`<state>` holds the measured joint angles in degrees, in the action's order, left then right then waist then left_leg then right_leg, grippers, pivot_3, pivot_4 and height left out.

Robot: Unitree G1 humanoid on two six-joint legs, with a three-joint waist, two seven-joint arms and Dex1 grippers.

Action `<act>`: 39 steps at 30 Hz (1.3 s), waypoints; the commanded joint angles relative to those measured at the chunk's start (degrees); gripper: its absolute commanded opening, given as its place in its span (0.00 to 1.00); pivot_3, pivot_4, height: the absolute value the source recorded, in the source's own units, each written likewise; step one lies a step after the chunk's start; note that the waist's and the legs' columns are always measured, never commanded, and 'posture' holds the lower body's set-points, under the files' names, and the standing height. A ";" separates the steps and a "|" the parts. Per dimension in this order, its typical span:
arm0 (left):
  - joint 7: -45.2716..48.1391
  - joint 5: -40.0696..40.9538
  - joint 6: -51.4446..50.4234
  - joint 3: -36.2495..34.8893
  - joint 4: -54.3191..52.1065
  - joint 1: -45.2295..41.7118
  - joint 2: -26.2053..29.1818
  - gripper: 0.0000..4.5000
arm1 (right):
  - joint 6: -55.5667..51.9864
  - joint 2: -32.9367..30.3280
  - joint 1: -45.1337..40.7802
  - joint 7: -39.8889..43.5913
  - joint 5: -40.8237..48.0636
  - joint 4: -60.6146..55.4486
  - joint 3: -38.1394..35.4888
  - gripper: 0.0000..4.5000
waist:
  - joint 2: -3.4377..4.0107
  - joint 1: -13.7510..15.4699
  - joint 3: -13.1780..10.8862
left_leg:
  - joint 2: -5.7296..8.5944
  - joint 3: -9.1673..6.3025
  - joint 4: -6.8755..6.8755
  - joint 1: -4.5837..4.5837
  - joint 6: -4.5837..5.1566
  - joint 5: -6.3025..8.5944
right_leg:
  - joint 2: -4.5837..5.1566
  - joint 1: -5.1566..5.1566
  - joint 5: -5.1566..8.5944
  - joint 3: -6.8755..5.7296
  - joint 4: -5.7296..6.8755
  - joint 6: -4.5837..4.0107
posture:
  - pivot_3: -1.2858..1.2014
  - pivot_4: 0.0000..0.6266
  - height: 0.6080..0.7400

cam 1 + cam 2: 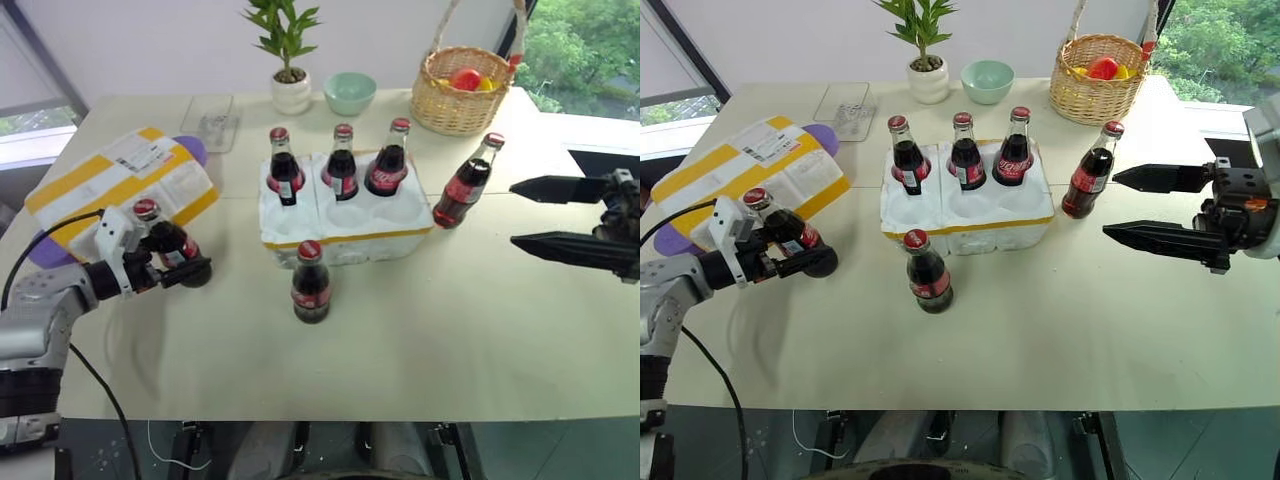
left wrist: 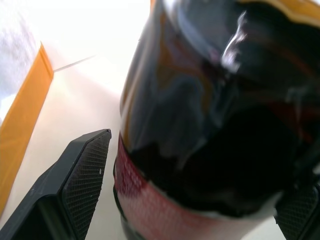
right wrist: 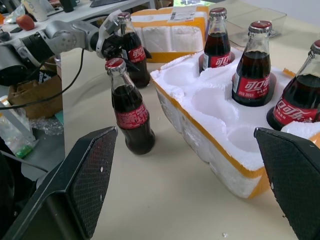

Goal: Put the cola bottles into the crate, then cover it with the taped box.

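The white foam crate (image 1: 350,243) with a yellow tape band stands mid-table. Three cola bottles (image 1: 342,163) stand in its back wells, and its front wells hold nothing. Another bottle (image 1: 311,284) stands on the table just in front of the crate, and one (image 1: 464,184) stands at its right end. My left gripper (image 1: 174,254) is open, its fingers (image 2: 82,175) on either side of a sixth bottle (image 2: 210,125) at the left. My right gripper (image 1: 513,213) hangs open to the right of the crate, empty. The taped box (image 1: 115,185) lies at the far left.
Along the far edge stand a potted plant (image 1: 289,88), a green bowl (image 1: 350,92), a wicker basket (image 1: 460,95) with fruit and a clear plastic tray (image 1: 212,122). A purple item (image 1: 192,148) lies under the taped box. The table (image 1: 470,340) has bare room in front.
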<state>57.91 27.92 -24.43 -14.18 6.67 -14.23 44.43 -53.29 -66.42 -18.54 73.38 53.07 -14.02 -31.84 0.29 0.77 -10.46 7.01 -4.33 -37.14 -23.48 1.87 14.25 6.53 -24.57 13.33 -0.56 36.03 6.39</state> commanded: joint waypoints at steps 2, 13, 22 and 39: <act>-0.30 1.52 -0.87 -1.64 -1.43 -1.08 0.34 0.68 | 0.79 0.19 -1.15 -1.18 1.65 -0.98 0.09 1.00 | 0.00 0.01 0.00 | 0.00 0.00 -0.01 0.00 0.00 0.00 | 0.00 0.00 0.00 0.00 0.00 0.00 | 0.52 0.24 0.94; 8.79 12.23 -17.57 -2.50 -7.66 -11.96 11.36 0.63 | 2.26 0.72 -0.41 -2.17 1.30 -0.50 1.79 1.00 | -0.42 0.23 -0.25 | 0.00 -0.06 -0.09 -0.17 0.01 -0.03 | -0.03 -0.12 0.00 -0.06 0.05 0.00 | 0.52 0.24 0.94; 15.99 12.73 -24.21 10.84 1.36 -42.88 3.76 0.63 | 3.99 2.58 3.57 -3.98 0.20 -2.36 1.37 1.00 | -0.56 0.14 -0.32 | 0.08 -0.09 -0.24 -0.20 0.15 -0.09 | -0.03 -0.03 -0.05 -0.10 0.02 0.09 | 0.52 0.24 0.94; 21.41 -1.73 -6.70 21.21 17.05 -45.28 -9.27 0.63 | 2.15 5.01 11.37 -10.62 3.76 -8.02 -5.34 1.00 | -0.67 0.11 -0.40 | 0.05 -0.07 -0.31 -0.33 0.12 -0.15 | -0.03 -0.15 -0.07 -0.07 0.07 0.12 | 0.52 0.24 0.94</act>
<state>79.59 25.91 -32.09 8.72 24.37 -59.14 35.63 -51.46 -61.62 -7.01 63.30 55.44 -20.73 -34.99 -0.38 0.88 -10.86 7.06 -4.40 -37.47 -23.80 2.01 14.11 6.51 -24.70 13.26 -0.63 36.11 6.52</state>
